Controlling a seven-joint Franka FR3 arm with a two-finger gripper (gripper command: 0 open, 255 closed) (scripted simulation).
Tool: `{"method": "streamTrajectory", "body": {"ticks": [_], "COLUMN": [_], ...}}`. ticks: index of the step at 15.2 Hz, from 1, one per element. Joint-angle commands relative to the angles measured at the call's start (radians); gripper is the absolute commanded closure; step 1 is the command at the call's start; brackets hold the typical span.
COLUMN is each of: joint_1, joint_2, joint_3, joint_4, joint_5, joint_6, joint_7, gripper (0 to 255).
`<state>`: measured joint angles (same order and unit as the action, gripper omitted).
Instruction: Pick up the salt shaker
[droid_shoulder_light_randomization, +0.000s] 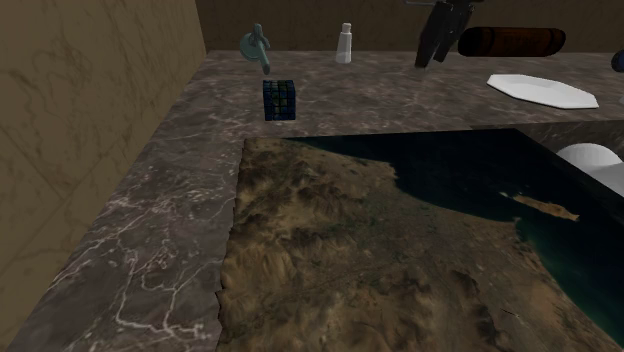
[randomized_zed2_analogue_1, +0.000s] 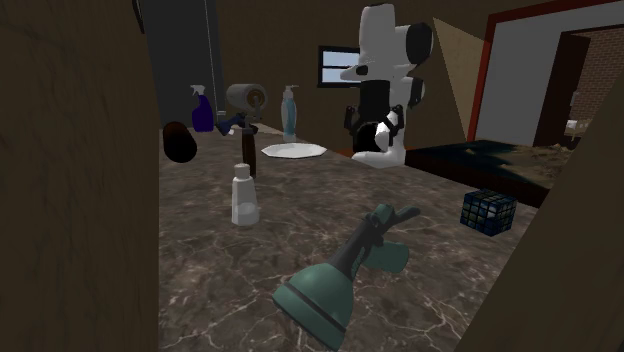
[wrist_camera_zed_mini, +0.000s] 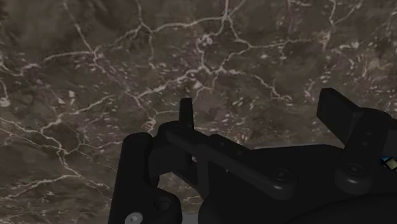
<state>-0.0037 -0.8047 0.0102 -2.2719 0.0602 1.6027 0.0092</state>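
Gripper (droid_shoulder_light_randomization: 432, 58) spread, empty, above the surface (droid_shoulder_light_randomization: 190, 120) well short of the salt shaker (droid_shoulder_light_randomization: 344, 43); we're mid-approach, next we centre over it.

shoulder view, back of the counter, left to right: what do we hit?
teal tool → white salt shaker → claw → dark cylinder
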Motion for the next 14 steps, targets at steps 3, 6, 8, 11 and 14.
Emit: {"method": "streamTrajectory", "body": {"ticks": [3,6,8,11,14], "joint_1": [-0.002,-0.001,0.0,0.003,0.007], "joint_2": [0.054,0.14,0.2,0.293,0.391], "joint_3": [-0.027,-0.067,-0.092,-0.129,-0.163], "joint_4": [0.023,0.069,0.106,0.172,0.25], "joint_5": [-0.02,-0.042,-0.053,-0.061,-0.059], "joint_6": [0.04,0.097,0.131,0.176,0.212], "joint_7": [-0.047,-0.115,-0.16,-0.227,-0.294], "gripper": [0,0,0,0,0]}}
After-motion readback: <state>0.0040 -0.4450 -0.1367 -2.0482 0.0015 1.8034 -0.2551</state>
